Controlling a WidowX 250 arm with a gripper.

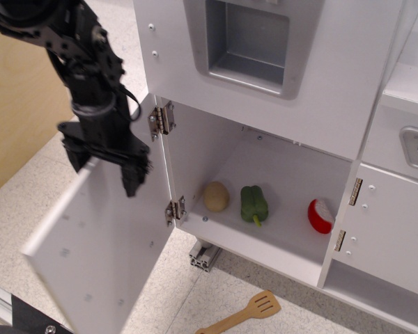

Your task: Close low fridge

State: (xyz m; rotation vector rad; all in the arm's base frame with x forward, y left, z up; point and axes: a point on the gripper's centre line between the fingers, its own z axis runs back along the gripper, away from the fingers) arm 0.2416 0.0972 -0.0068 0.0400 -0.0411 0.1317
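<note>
A black robot gripper (103,167) straddles the top edge of the low fridge door (104,243), one finger on each side, jaws spread and clamping nothing. The white door hangs ajar at lower left on two metal hinges (160,120). Inside the compartment sit a potato (216,196), green pepper (253,204) and red-and-white toy food (320,216). A wooden spatula (242,314) lies on the floor.

A potato (217,196), green pepper (253,204) and red-white toy (320,216) sit inside; a wooden spatula (241,314) lies on the floor.
</note>
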